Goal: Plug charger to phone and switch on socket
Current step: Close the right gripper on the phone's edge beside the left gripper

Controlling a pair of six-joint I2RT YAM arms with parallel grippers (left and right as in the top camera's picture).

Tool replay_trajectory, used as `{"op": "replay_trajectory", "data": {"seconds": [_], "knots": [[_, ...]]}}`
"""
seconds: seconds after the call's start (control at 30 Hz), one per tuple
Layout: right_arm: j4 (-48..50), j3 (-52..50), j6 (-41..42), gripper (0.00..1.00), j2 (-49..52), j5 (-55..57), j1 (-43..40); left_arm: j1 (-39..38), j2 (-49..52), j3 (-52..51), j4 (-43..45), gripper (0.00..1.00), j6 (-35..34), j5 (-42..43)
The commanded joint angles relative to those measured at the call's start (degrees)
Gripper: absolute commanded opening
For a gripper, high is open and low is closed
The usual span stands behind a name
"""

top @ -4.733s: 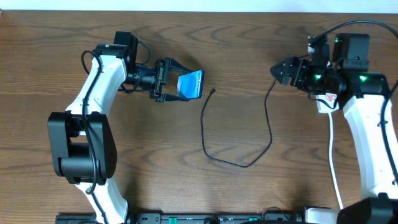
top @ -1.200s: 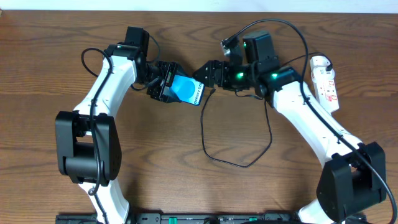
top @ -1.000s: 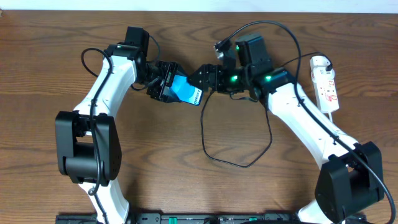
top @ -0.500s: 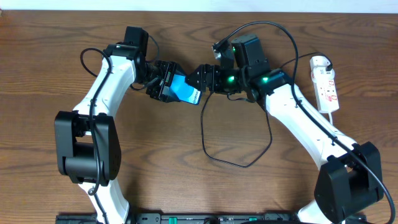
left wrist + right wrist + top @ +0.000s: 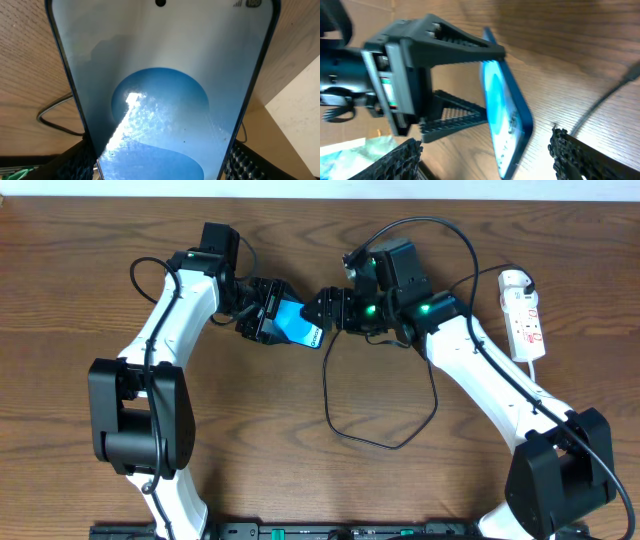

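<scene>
My left gripper [image 5: 272,317] is shut on the phone [image 5: 301,326], holding its blue screen tilted above the table. The phone fills the left wrist view [image 5: 160,95], clamped between the fingers [image 5: 160,167]. My right gripper [image 5: 325,308] is open and empty at the phone's free end; in the right wrist view its jaws [image 5: 487,157] straddle the phone's lower edge [image 5: 506,117]. The charger, a thin black cable [image 5: 328,400], lies in a loop on the table below; its tip end lies just under the right gripper and its far end runs under the right arm. The socket, a white power strip [image 5: 525,315], lies at the far right.
The wooden table [image 5: 250,440] carries the cable loop in its middle. The right arm [image 5: 480,380] spans from the lower right to the centre. The power strip's white cord [image 5: 536,365] runs down the right side. A stretch of cable [image 5: 615,90] shows past the phone.
The right arm swung left from the power strip to the phone and in the last second edged slightly closer. The left gripper keeps the phone almost still.
</scene>
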Motion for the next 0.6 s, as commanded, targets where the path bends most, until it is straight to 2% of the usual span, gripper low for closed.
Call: {"op": "replay_trajectory", "data": {"seconds": [0.0, 0.57], "knots": [[-0.8, 0.3, -1.8, 0.8, 0.5, 2.6, 0.9, 0.0, -1.4, 1.2, 0.0, 0.64, -0.1, 1.0], [-0.8, 0.3, -2.4, 0.77, 0.5, 6.1, 3.7, 0.0, -1.4, 1.2, 0.0, 0.64, -0.1, 4.5]]}}
